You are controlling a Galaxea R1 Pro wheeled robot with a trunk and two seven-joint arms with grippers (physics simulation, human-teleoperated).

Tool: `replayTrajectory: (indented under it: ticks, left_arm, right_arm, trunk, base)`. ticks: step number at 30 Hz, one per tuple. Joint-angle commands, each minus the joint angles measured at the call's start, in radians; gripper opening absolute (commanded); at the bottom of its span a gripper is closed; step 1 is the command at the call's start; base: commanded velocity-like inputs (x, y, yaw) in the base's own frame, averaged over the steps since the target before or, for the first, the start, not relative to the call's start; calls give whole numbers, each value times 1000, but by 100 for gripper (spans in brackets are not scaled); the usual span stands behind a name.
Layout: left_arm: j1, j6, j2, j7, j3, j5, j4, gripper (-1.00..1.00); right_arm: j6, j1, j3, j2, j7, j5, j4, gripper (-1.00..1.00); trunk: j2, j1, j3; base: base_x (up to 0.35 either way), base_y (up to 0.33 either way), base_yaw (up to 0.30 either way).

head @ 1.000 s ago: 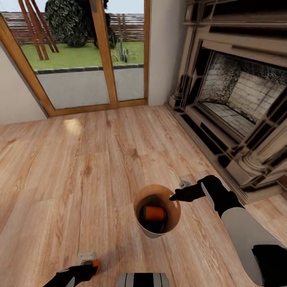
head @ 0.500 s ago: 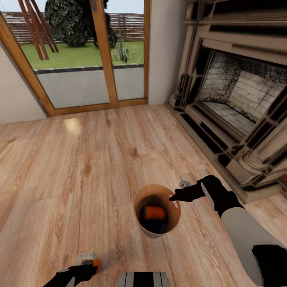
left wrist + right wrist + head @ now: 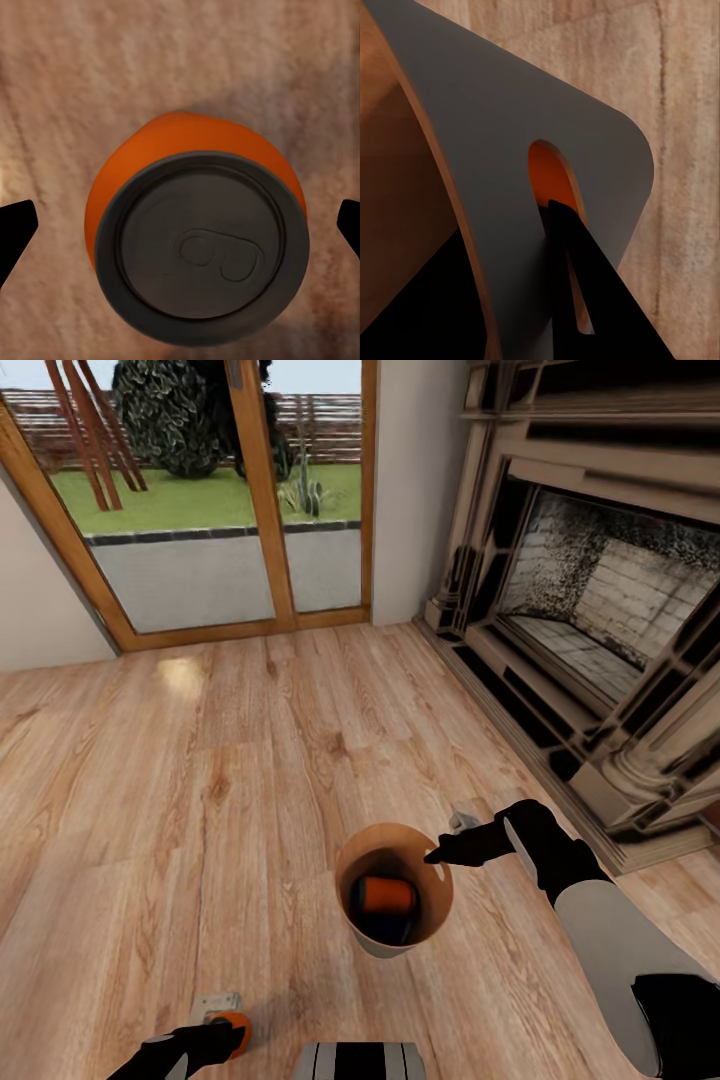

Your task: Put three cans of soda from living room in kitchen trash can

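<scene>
The setting is the living room: wood floor (image 3: pixel 250 760), glazed doors (image 3: pixel 200 510) to a garden, and a fireplace (image 3: pixel 590 620) along the robot's right side.

The bin (image 3: pixel 393 901) hangs above the floor in front of the robot, well short of the kitchen. It holds an orange can (image 3: pixel 385 896) lying on its side, with a dark shape beneath it that is probably the blue can. The right gripper (image 3: pixel 437 856) is clamped on the bin's rim; the right wrist view shows one finger (image 3: pixel 577 300) reaching into a slot in the grey outer wall (image 3: pixel 532 135).

The third can (image 3: pixel 232 1025) sits low at the robot's left, at the left gripper (image 3: pixel 225 1035). In the left wrist view the can (image 3: pixel 199 232) is seen end-on, lid toward the camera, between two dark fingertips (image 3: pixel 15 225) that stand apart from its sides. The jaws therefore read as released, though contact cannot be ruled out.

Over the last second nothing has shifted apart from a slight movement of the third can at the left gripper. In judgement, two cans are loaded and one remains; the pause suggests the left grasp is not yet secured. Next step: close on the can, lift, and drop it into the bin.
</scene>
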Motion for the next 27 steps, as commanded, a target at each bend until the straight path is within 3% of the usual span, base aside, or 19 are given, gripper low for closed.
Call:
replayTrajectory:
  ticks: [1,6,7,21,27]
  left_arm:
    - [0,0,0,0,0,0,0,100]
    - [0,0,0,1,0,0,0,100]
    - [0,-1,0,1,0,0,0,-100]
    - [0,-2,0,-4,-2,1,0,-100]
    - [0,0,0,-4,-2,2,0,-100]
  right_arm:
    - [13,0,-1,0,4,-26,0,-100]
    - [13,0,-1,0,3,-26,0,-100]
    - [13,0,-1,0,3,-26,0,-100]
    - [13,0,-1,0,3,-26,0,-100]
    - [13,0,-1,0,3,-26,0,-100]
  trunk:
    - [0,0,0]
    - [0,0,0]
    - [0,0,0]
    - [0,0,0]
    - [42,-23,19]
  base:
    - [5,0,0]
    - [2,0,0]
    - [0,0,0]
    - [0,0,0]
    - [0,0,0]
